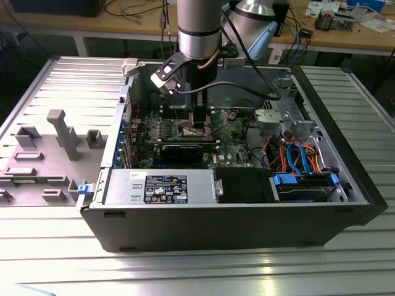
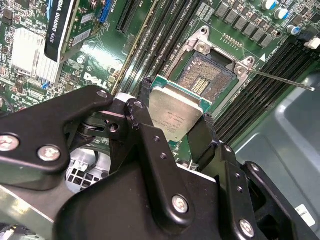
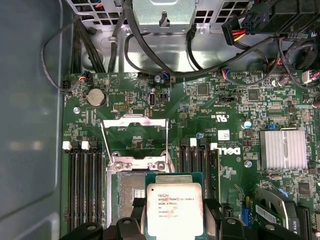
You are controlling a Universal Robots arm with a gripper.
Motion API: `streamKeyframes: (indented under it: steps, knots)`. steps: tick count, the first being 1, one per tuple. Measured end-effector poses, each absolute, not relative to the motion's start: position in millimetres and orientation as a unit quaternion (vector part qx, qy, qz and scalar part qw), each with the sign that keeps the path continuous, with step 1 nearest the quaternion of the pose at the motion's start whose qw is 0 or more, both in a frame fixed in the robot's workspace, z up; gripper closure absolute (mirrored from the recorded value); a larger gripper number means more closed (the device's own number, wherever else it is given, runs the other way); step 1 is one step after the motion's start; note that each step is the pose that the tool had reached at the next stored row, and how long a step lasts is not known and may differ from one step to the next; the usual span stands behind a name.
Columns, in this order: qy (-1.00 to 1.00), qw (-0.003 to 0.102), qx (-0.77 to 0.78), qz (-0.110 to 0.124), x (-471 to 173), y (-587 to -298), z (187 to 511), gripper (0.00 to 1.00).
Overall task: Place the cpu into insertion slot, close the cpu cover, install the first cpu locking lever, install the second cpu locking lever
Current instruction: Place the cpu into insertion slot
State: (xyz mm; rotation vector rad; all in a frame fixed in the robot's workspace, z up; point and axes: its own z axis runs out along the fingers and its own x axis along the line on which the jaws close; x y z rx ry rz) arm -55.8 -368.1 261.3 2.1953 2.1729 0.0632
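"Hand [image 2: 175, 120] first: what has it got?"

"Black fingers [image 2: 204, 134] pinching the chip [image 3: 174, 209] by two opposite edges, silver top up. It hangs over the near edge of the open socket [image 2: 207, 75], not seated in it."

"And the cover?"

"Cover [image 3: 134, 120] stands raised on the side of the socket away from the hand. One thin locking lever [image 2: 280, 80] sticks out free past a socket corner."

"What crowds the spot?"

"Rows of black memory slots [image 2: 170, 35] run along both sides of the socket. A graphics card [image 2: 62, 25] lies beyond one bank. A finned heatsink [image 3: 283, 149] and a coin battery [image 3: 95, 97] sit elsewhere on the green board, and black cables [image 3: 150, 55] loop over its edge."

"Wider setting?"

"The arm reaches straight down into an open computer case [image 1: 234, 228] lying on its side, with the power supply [image 1: 162, 187] along the near wall. A grey drive cage [image 1: 278, 120] and orange and blue cables [image 1: 296, 154] sit toward the exterior view's right. The case rests on a ribbed metal tabletop [image 1: 185, 271]. A grey moulded tray [image 1: 37, 160] lies at the exterior view's left, and a cluttered wooden tabletop [image 1: 111, 28] runs behind."
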Motion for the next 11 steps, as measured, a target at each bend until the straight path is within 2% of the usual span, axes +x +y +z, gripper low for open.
streamKeyframes:
  steps: [11]
  knots:
    - [0.703, 0.026, 0.71, 0.02, -58.4, -368.1, 259.6, 0.45]
